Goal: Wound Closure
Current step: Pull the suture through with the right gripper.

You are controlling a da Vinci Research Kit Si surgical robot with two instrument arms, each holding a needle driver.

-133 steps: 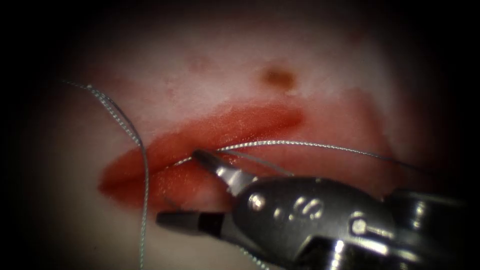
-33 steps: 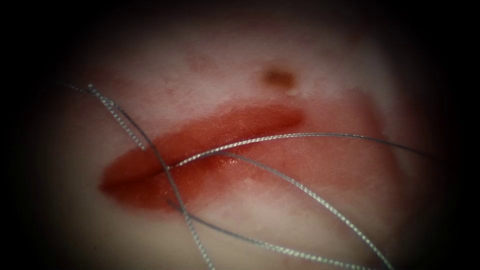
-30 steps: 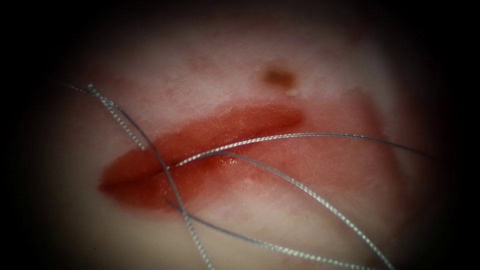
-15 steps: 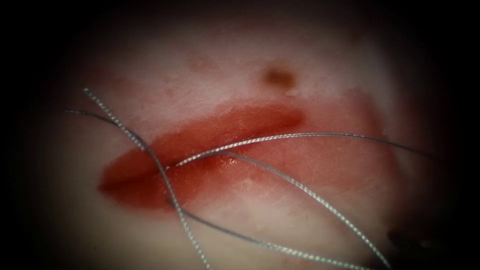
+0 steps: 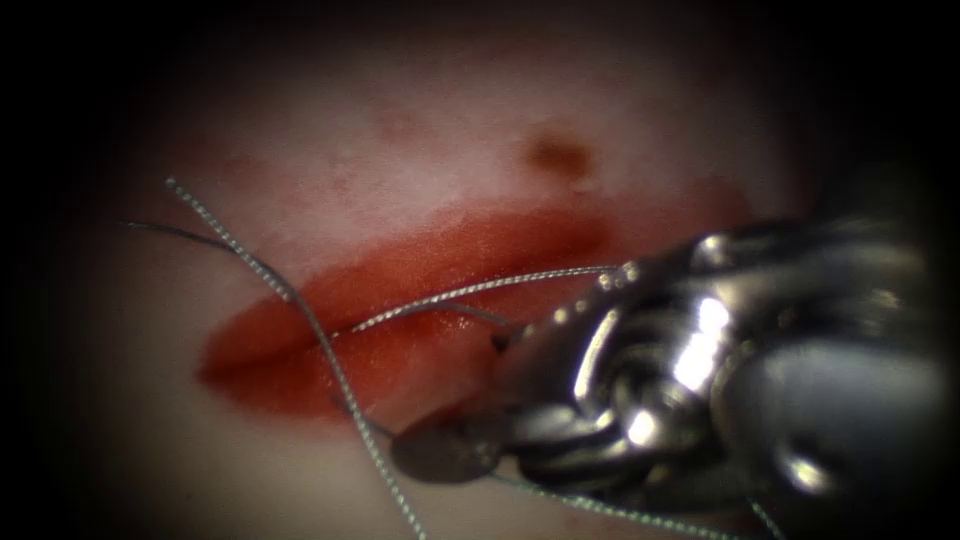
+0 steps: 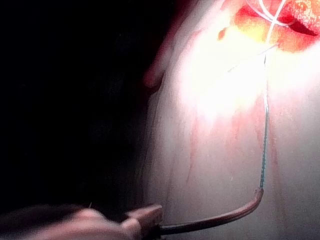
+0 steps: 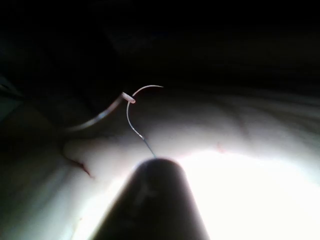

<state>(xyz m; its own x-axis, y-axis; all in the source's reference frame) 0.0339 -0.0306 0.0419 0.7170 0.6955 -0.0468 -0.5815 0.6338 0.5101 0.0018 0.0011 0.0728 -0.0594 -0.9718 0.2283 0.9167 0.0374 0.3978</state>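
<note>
right tool (image 5: 450, 440): steel needle driver over red cut (image 5: 400, 300), jaw state unclear
left tool (image 6: 145, 222): clamps curved steel needle (image 6: 215, 220) near its tip end, clear of pale tissue (image 6: 215, 165)
risk: slack braided grey thread (image 5: 330, 360) beside right tip may snag

tissue (image 5: 330, 130) pale pink | cut (image 5: 400, 290) red | thread (image 5: 300, 310) silvery, braided | claw (image 5: 450, 440) shiny grey

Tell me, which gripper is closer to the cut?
Right. The right gripper hangs right over the cut in the tissue. The left gripper sits off the cut, holding the needle by one end.
</note>
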